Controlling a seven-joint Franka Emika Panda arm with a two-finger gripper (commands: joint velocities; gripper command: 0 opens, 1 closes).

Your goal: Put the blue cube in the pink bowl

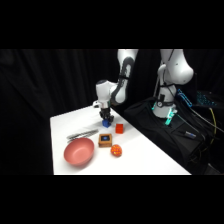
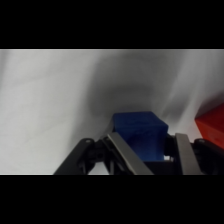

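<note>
At the far side of the white table (image 1: 150, 155), the gripper (image 1: 106, 118) reaches straight down from above onto the blue cube (image 1: 106, 123), which sits at the table surface directly under it. In the wrist view the blue cube (image 2: 139, 134) sits in the space between the two fingers (image 2: 125, 155), one finger lying along each of its sides, and the gripper (image 2: 150, 155) is still closing on the cube; whether the cube rests on the table or is a touch above it cannot be told. Just beside the cube, toward the arm's base, stands the red cube (image 1: 119, 128), whose edge shows at the right border of the wrist view (image 2: 212, 127).

The pink bowl (image 1: 79, 152) sits near the front left corner of the table, well apart from the gripper and the blue cube; its inside shows nothing in it. Between the bowl and the gripper lie the metal tongs (image 1: 82, 134), stretched across the table just behind the bowl's rim. The brown block with a blue top mark (image 1: 105, 139) stands just right of the bowl, and the small orange ball (image 1: 116, 150) rests near the block, on its front right.
</note>
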